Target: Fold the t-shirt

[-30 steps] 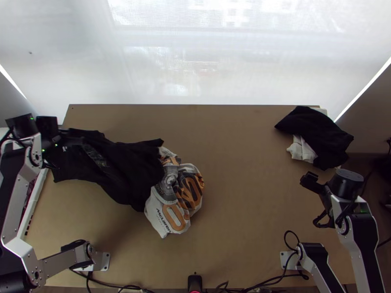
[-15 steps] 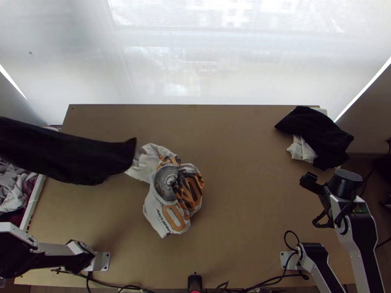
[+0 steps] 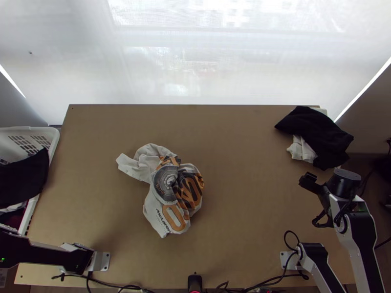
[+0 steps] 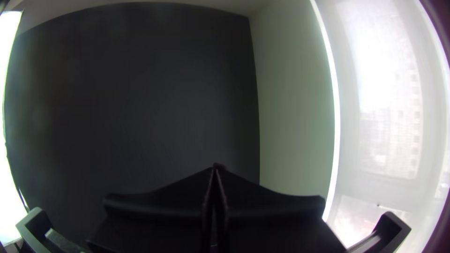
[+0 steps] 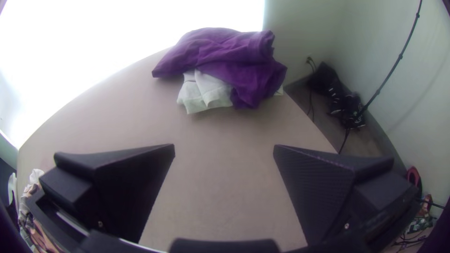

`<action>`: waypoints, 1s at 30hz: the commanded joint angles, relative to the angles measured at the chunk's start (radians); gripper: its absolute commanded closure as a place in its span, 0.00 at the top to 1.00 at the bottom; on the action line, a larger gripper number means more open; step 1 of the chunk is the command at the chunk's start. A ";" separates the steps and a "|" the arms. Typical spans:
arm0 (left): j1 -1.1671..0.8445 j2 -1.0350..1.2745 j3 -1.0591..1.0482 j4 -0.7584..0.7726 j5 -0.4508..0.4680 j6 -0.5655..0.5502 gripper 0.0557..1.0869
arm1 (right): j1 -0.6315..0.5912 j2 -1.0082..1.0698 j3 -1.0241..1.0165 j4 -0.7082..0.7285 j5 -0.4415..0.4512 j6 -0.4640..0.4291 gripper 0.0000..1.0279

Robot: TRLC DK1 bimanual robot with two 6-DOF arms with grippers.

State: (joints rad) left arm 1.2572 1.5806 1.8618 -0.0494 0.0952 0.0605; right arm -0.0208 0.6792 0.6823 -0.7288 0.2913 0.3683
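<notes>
One white t-shirt (image 3: 168,195) with orange-and-grey print lies bunched left of the light wooden desk's (image 3: 244,195) middle in the top view; the right pincer (image 3: 310,181) is near the right edge. Left wrist view: left pincer (image 4: 216,167) closed, holding a black cloth. Right wrist view: right pincer (image 5: 224,151) wide open, empty.

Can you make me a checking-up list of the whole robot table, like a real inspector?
Surface: light wooden table, with cloths lying on it.
Job's things: pale T-shirt with orange and dark print, bunched, not folded.
Clutter: dark cloth on white cloth at the far right; basket at the left with black cloth over it.
Grippers: left gripper shut; right gripper open and empty.
Cables: some along the near edge.
Surroundings: bright screen beyond the far edge.
</notes>
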 commanded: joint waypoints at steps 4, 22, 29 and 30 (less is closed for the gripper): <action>0.027 0.012 -0.325 -0.001 0.015 0.090 0.07 | 0.001 0.002 0.003 -0.001 -0.004 0.000 0.95; -0.332 -0.263 -0.730 -0.379 0.077 0.193 0.95 | -0.004 0.045 0.011 0.002 -0.014 -0.131 0.96; -0.562 -0.404 -0.730 -0.622 0.078 0.150 0.95 | -0.011 0.034 0.019 0.127 0.074 -0.272 0.96; -0.619 -0.438 -0.744 -0.644 0.077 0.153 0.95 | -0.011 0.036 0.017 0.134 0.072 -0.272 0.96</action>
State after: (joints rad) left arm 0.8684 1.2915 1.1667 -0.5266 0.1715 0.2276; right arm -0.0269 0.7128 0.6949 -0.6689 0.3244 0.1757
